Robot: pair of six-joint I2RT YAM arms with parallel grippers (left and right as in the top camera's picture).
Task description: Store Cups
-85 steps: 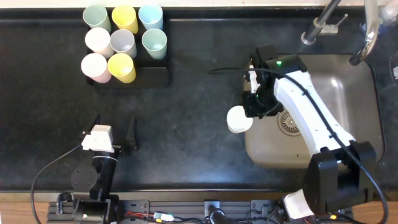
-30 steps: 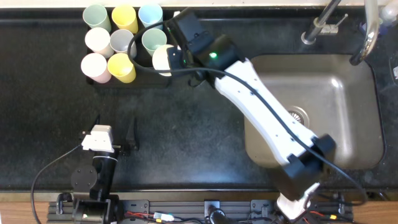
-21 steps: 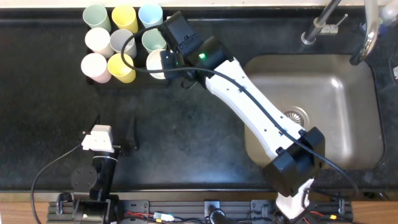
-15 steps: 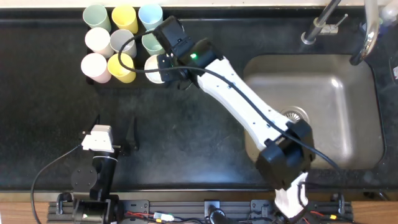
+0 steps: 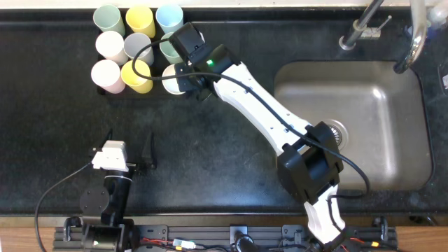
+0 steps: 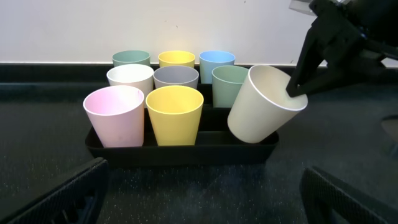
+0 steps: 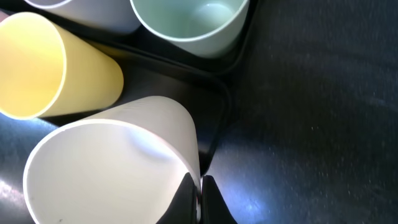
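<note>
left gripper (image 5: 131,145): fingers spread wide, holding nothing | tray (image 6: 186,154): eight upright cups (image 6: 176,115) | white cup (image 6: 261,106): tilted at the tray's free corner slot | right gripper (image 7: 199,198): pinched tight on white cup's rim

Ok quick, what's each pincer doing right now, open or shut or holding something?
Left pincer: open, holding nothing.
Right pincer: shut on the rim of the cream cup.

Steel sink (image 5: 381,105) with faucet (image 5: 358,29), dark countertop (image 5: 210,164).
</note>
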